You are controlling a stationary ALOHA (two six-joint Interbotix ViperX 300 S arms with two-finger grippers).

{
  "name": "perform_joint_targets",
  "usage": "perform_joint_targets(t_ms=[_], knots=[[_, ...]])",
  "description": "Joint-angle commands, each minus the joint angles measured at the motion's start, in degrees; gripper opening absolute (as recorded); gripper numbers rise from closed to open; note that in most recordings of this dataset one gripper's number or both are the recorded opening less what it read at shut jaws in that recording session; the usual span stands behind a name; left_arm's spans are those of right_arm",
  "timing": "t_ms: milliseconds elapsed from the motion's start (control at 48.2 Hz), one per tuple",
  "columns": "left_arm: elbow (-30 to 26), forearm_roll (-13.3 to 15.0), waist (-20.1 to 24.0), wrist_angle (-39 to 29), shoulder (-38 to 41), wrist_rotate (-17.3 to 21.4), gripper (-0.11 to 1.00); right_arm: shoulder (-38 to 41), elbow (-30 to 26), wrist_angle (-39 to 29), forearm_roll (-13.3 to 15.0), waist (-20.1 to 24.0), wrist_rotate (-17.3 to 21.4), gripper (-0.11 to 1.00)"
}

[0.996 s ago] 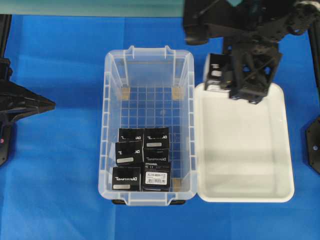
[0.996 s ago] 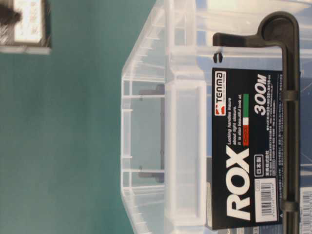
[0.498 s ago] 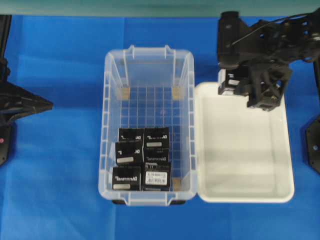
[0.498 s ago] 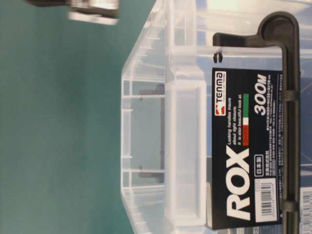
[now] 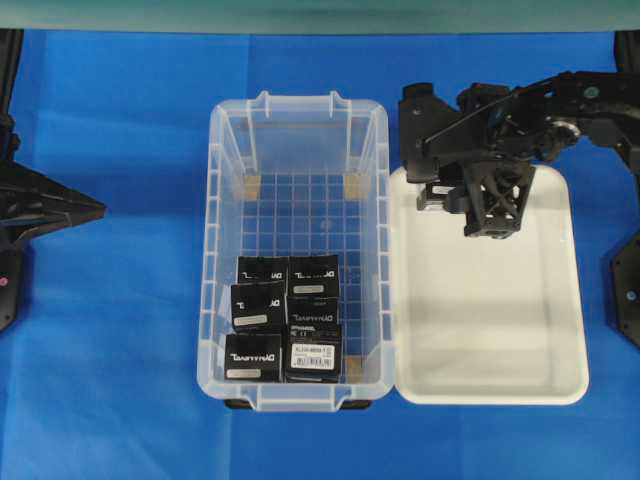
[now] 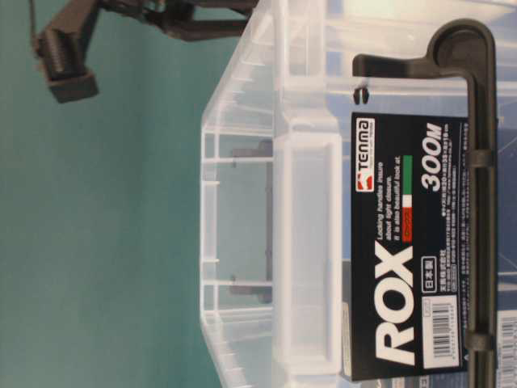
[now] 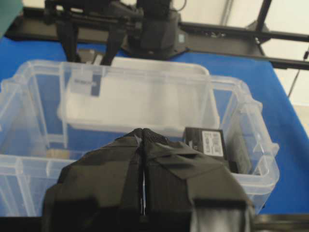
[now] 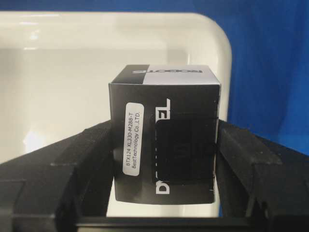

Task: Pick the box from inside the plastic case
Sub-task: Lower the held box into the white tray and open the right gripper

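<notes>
1. The small black cubic carton with white lettering, the box, sits clamped between the right gripper's two black fingers, pale label strip facing the wrist camera. It is already out of the plastic case.
2. In the overhead view you see that gripper in the upper right of the frame, over the upper left corner of the shallow opaque white tray. The box shows only as a dark sliver beneath the fingers; whether it touches the tray floor I cannot tell.
3. The relation your next move turns on: the tray floor lies directly under the held box, so a straight descent and release looks sufficient, in my judgement.
4. The left gripper, at the bottom of its wrist view, has its padded fingers pressed together and holds nothing. It is parked at the far left of the overhead frame, well apart from the tray; the right arm is the nearer one.
5. The large clear rectangular plastic case with grid floor holds the remaining black cartons, packed touching one another at its lower end. The tray holds nothing else.
</notes>
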State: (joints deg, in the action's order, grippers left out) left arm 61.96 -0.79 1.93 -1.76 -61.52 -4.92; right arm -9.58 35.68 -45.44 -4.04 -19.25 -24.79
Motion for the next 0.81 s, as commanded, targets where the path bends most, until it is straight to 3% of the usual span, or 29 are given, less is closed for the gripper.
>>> perform_joint_targets(t_ms=[0,373,788], knots=[[-1.7,-0.1,0.1,0.3,0.3,0.0,-0.05,1.8,0.7,2.9,0.1,-0.4,-0.7,0.62],[-1.6,-0.1,0.1,0.3,0.4,0.0,-0.05,7.0,2.5,8.4,0.0,-0.4,-0.8,0.62],[-1.5,-0.1,0.1,0.3,0.8,0.0,-0.05,10.1,2.9,9.3,-0.4,-0.3,0.1,0.62]])
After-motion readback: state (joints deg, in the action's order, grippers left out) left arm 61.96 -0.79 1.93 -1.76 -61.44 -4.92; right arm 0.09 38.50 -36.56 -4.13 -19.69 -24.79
